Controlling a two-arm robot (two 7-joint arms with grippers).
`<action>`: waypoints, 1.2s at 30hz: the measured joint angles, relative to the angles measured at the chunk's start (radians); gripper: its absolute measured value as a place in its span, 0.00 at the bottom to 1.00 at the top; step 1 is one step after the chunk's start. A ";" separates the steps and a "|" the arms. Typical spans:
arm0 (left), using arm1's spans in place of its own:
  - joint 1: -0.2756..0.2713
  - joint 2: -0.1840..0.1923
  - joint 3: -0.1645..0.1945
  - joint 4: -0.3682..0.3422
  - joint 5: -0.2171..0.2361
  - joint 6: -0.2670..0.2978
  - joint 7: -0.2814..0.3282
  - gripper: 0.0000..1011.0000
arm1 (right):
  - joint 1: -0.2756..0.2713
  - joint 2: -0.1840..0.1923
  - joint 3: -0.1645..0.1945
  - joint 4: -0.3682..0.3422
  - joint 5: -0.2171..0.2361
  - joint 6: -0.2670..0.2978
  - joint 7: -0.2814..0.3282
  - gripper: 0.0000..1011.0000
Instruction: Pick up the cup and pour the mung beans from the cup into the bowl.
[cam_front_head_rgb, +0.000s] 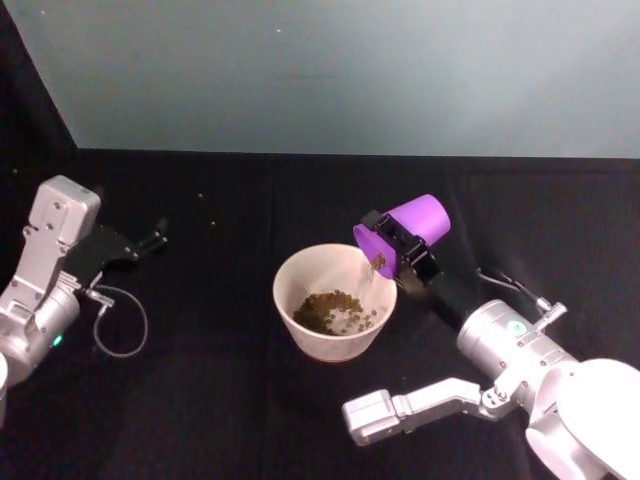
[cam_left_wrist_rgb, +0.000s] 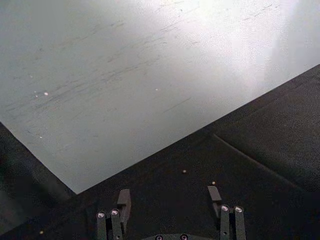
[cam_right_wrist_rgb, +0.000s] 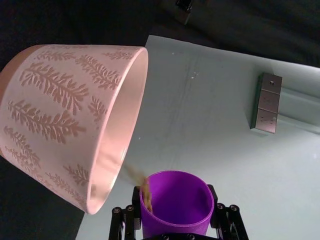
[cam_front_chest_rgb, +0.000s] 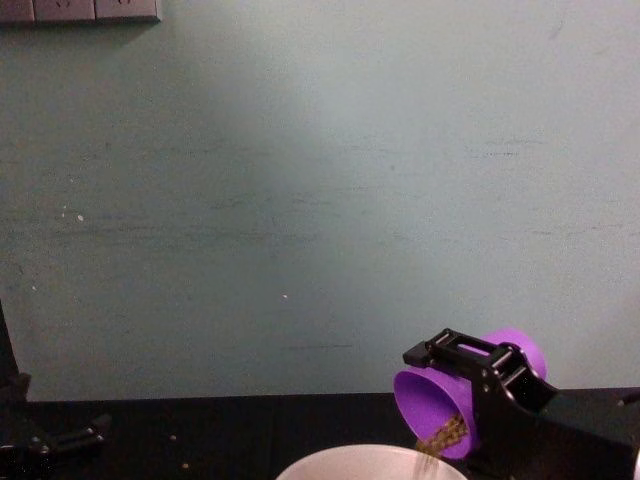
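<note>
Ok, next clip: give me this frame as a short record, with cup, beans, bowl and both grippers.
cup: tipped, mouth over bowl's right rim
mung beans: heap in bowl, stream falling from cup
bowl: upright on black table
right gripper: clamped on cup
left gripper: open, idle at left, away from bowl
stage: mid-pour

In the chest view the bowl (cam_front_chest_rgb: 372, 462) is cut off by the lower edge, leaving just its rim, so the heap inside it is hidden there. Beside the bowl's rim, the beans (cam_right_wrist_rgb: 145, 187) falling from the cup (cam_right_wrist_rgb: 176, 202) blur into a brownish streak. The cup's base is in view and the fingers (cam_right_wrist_rgb: 134, 210) clamping it are plainly visible against its outside.
</note>
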 joint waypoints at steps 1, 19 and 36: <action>0.000 0.000 0.000 0.000 0.000 0.000 0.000 0.99 | 0.001 0.001 -0.001 0.000 -0.002 0.000 0.000 0.73; 0.000 0.000 0.000 0.000 0.000 0.000 0.000 0.99 | 0.014 0.025 -0.021 -0.015 -0.041 0.008 0.013 0.73; 0.000 0.000 0.000 0.000 0.000 0.000 0.000 0.99 | 0.032 0.040 -0.039 -0.015 -0.079 0.018 0.008 0.73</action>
